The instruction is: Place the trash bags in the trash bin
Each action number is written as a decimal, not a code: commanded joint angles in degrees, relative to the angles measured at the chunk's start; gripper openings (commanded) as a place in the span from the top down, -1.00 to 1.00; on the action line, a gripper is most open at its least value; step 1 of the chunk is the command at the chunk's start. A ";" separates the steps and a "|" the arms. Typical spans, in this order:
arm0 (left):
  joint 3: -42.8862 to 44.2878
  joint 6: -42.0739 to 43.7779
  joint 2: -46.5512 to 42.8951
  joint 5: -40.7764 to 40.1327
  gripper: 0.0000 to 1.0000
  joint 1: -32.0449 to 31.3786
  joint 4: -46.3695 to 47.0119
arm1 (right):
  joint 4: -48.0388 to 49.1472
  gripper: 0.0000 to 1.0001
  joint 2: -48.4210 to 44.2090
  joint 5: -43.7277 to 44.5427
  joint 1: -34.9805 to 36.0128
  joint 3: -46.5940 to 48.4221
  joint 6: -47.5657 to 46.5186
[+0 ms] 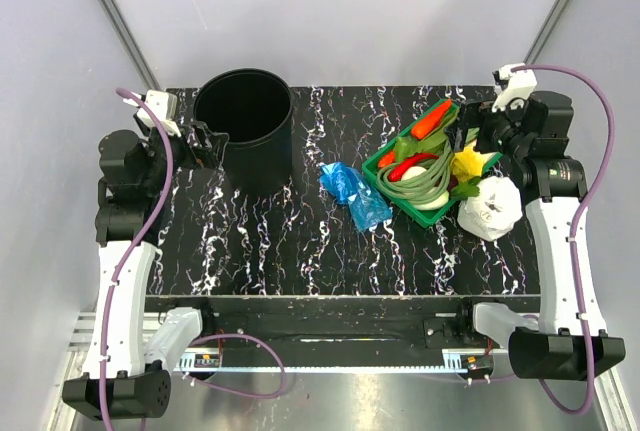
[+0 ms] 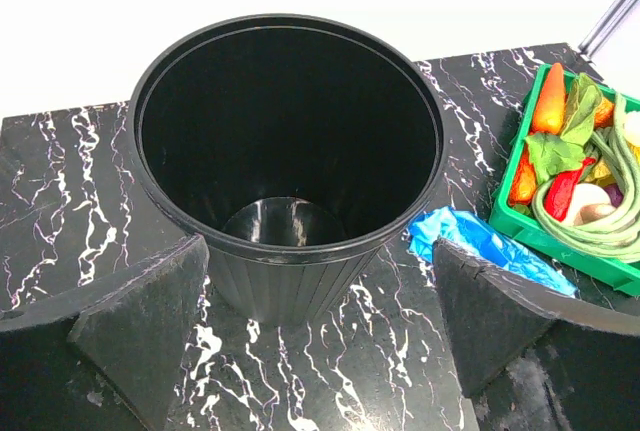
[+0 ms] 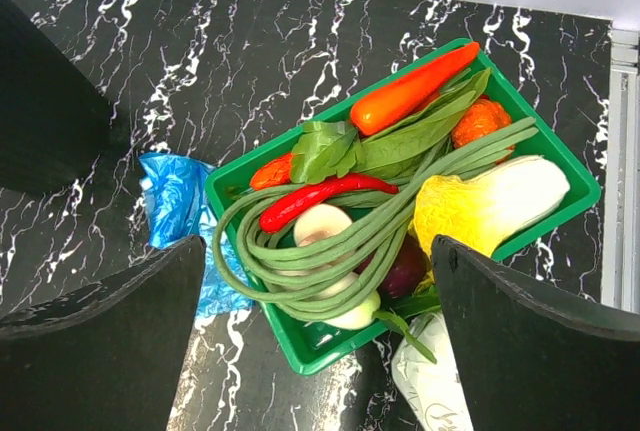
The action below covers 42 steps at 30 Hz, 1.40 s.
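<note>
trash bags (image 1: 352,194): crumpled wad of thin glossy translucent blue film, lying on the table mid-way between bin and veg tray, not yet in the bin. Its right edge sits against the tray's left wall, and it lies well apart from the bin

- table (image 1: 300,251): flat black top with white marble-like veining
- trash bin (image 1: 262,156): tall matte black plastic cylinder, round rim, fine vertical ribs on the outer wall, standing upright at the far left. Inside, only its shiny round bottom shows
- green tray (image 1: 398,199): rectangular plastic, sits skewed at the right, packed full: orange carrot (image 3: 410,91), bundle of long green beans (image 3: 330,251), pale yellow cabbage piece (image 3: 490,206), leafy greens (image 3: 330,146), red chili (image 3: 320,196), a white rounded piece and something purple underneath that I can't identify
- white wrinkly plastic lump (image 1: 490,206): just beside the tray's near right corner, touching or nearly so
- left gripper (image 1: 207,143): close by the bin's left wall, aimed at it, jaws spread wide, grasping nothing. Left wrist view frames the bin between the dark fingers (image 2: 150,321), with the blue film off to the right
- right gripper (image 1: 478,133): over the tray's right end, jaws wide apart, released, nothing between them. The tray lies between it and the bags
</note>
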 commanded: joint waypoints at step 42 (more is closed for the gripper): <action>15.10 19.79 6.99 1.39 -0.98 -6.68 -17.03 | -3.43 -0.94 10.23 7.48 32.29 -5.70 -8.76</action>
